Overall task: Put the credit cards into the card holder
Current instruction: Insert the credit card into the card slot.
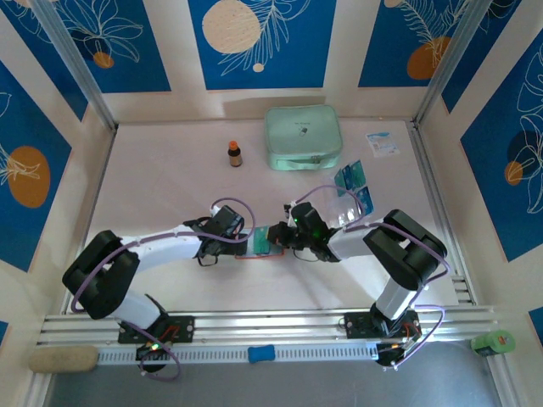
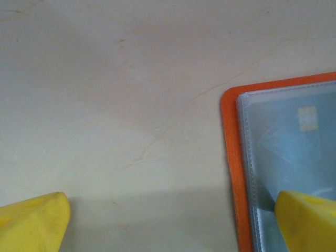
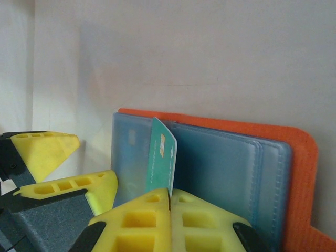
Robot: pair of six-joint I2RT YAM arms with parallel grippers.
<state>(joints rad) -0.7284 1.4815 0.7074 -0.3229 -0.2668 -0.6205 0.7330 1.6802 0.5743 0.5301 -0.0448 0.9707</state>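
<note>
Card holder (image 2: 229, 157) open, credit card (image 2: 296, 152) sleeved

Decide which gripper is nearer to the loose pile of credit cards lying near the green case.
Right. The right gripper, shut on one card, is in front and left of the loose credit cards. The open left gripper, at the card holder, lies farther left.

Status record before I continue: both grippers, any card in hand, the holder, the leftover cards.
left gripper: open, straddling an edge of the card holder
right gripper: shut on a teal card, which stands on edge over the clear sleeves
card holder: lying open, one card already in a sleeve
loose cards: small pile near the corner of the green case
</note>
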